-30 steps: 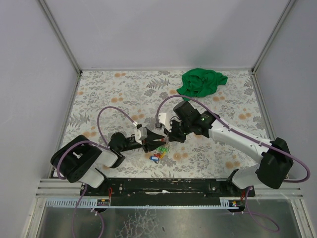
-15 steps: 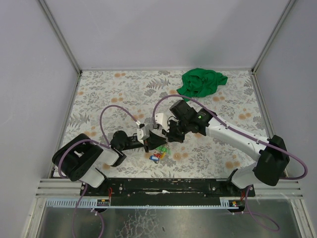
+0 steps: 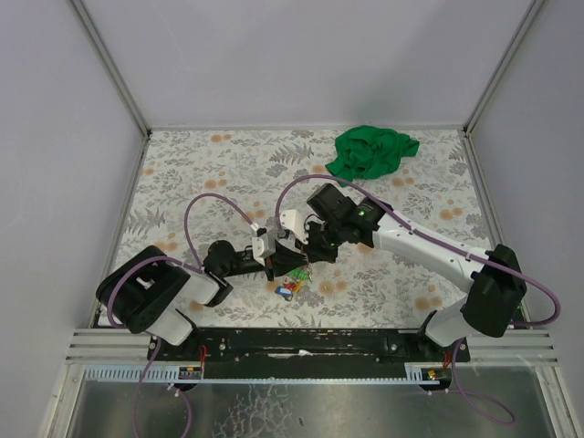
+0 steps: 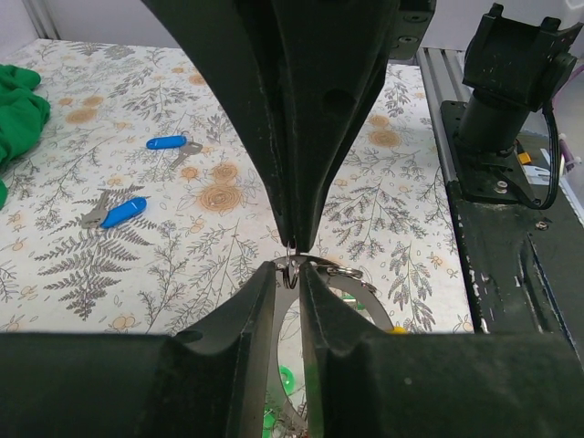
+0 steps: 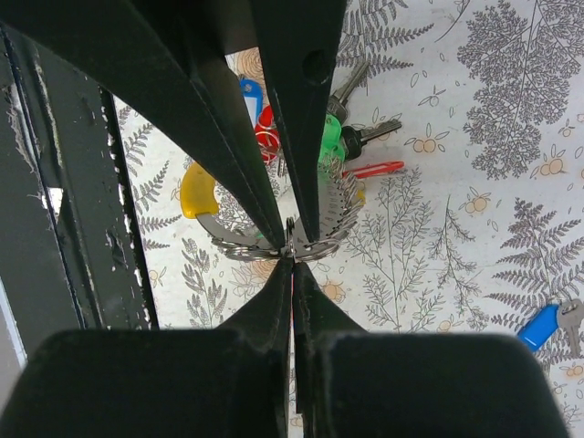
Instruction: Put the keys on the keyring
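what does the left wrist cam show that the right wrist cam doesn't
Only the left wrist view: the green cloth at the left edge and the right arm's base on the black rail.
Only the right wrist view: the red-headed key and blue-headed key in the bunch by the ring.
Both: the keyring where the left fingers and right fingers meet on it, green and yellow key heads beside it, and the fern-print table cover.

Bright, even, diffuse light; faint soft shadows on the desk (image 3: 182,173). Close up, left hand (image 4: 290,274) and right hand (image 5: 292,265) blur darkly.
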You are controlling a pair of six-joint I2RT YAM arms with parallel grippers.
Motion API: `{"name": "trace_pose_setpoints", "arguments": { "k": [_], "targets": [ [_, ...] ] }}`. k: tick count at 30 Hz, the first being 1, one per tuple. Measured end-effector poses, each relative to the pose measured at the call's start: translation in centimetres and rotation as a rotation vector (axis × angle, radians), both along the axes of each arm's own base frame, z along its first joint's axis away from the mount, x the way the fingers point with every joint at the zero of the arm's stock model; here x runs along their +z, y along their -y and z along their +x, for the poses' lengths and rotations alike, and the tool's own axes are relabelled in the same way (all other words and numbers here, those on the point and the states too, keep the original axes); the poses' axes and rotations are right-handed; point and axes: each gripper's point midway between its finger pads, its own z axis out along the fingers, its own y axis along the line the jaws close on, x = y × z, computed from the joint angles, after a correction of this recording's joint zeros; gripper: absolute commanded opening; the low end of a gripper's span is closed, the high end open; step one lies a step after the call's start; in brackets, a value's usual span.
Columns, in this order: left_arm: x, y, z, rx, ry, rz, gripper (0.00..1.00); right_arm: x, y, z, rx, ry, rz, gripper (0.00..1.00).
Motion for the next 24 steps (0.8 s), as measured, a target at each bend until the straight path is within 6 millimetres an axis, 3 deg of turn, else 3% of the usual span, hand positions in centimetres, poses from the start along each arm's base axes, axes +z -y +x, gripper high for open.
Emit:
{"name": "trace_pose_setpoints", "arguments": {
  "k": [8, 13, 18, 24],
  "targets": [
    [0.07, 0.05, -0.05, -0.005, 0.002, -0.001, 0.01, 0.0, 0.09, -0.09, 0.005, 0.0, -0.019, 0.0],
    [0.18, 0.12, 0.0, -0.008, 0.004, -0.003, 0.04, 0.08, 0.22, -0.06, 0.008, 0.008, -0.029, 0.0],
    [0.33, 0.18, 0.08, -0.008, 0.008, -0.006, 0.0, 0.33, 0.26, 0.04, 0.008, 0.014, -0.032, 0.0],
    [0.37, 0.19, 0.05, -0.009, 0.009, -0.007, 0.0, 0.33, 0.35, -0.13, 0.01, 0.012, -0.04, 0.18]
  ]
}}
